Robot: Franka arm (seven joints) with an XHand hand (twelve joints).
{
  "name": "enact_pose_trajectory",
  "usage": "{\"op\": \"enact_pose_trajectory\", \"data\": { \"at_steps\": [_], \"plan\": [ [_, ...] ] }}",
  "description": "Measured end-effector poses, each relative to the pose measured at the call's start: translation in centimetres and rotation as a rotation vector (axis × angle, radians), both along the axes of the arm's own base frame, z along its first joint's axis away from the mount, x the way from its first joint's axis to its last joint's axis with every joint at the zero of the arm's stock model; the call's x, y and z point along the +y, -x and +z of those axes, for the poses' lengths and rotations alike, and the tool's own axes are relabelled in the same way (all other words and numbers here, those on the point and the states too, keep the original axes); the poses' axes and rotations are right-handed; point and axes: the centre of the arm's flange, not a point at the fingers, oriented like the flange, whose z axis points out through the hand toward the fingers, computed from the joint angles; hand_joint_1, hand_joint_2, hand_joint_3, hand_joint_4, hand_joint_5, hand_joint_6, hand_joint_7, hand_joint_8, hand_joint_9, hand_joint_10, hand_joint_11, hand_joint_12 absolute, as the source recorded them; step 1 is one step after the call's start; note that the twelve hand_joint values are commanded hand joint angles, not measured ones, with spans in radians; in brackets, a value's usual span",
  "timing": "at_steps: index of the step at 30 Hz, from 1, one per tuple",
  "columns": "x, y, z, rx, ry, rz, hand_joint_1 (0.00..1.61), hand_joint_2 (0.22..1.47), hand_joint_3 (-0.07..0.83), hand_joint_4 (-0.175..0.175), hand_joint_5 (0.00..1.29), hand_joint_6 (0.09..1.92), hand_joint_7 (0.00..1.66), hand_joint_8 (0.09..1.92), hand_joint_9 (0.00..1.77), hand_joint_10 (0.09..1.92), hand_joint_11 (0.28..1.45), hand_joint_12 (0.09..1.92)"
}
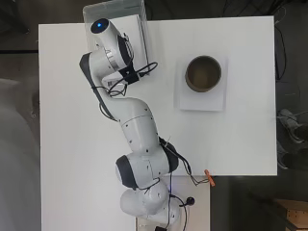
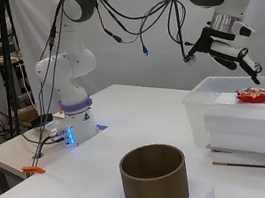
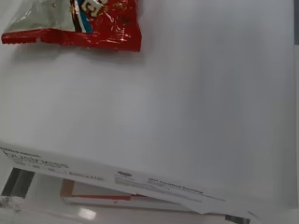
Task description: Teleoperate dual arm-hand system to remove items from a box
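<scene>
the red packet point(image 2: 254, 94) lies in the box point(image 2: 209, 104) on white packs, near its far end — the hand point(image 2: 229, 53) hangs above it, fingers straight, empty — likely light, crinkly, slippery; pinch its crimped edge.

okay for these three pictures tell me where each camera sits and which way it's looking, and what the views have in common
Overhead: above the white table, looking straight down; the white arm reaches up the view over the clear plastic box.
Side: across the table; arm at left, black and white hand open above the box.
Wrist: at the wrist, looking down into the box; no hand shows.
Shared: side and wrist both show the red crinkly snack packet; overhead and side the brown cylindrical container.
</scene>
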Motion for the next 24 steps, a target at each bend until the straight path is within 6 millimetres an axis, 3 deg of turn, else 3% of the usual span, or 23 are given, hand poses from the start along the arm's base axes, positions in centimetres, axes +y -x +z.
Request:
{"op": "enact_pose_trajectory", "data": {
  "at_steps": [13, 24],
  "plan": [
    [0.8, -1.9, -4.6, 0.070, 0.082, -0.020, 0.14, 1.00, -0.005, 0.175, 0.47, 0.09, 0.39, 0.09, 0.39, 0.09, 0.43, 0.09],
    [5.6, -4.6, -4.2, 0.022, 0.105, 0.060, 0.13, 0.88, -0.018, 0.175, 0.47, 0.09, 0.48, 0.09, 0.46, 0.09, 0.45, 0.09]
  ]
}}
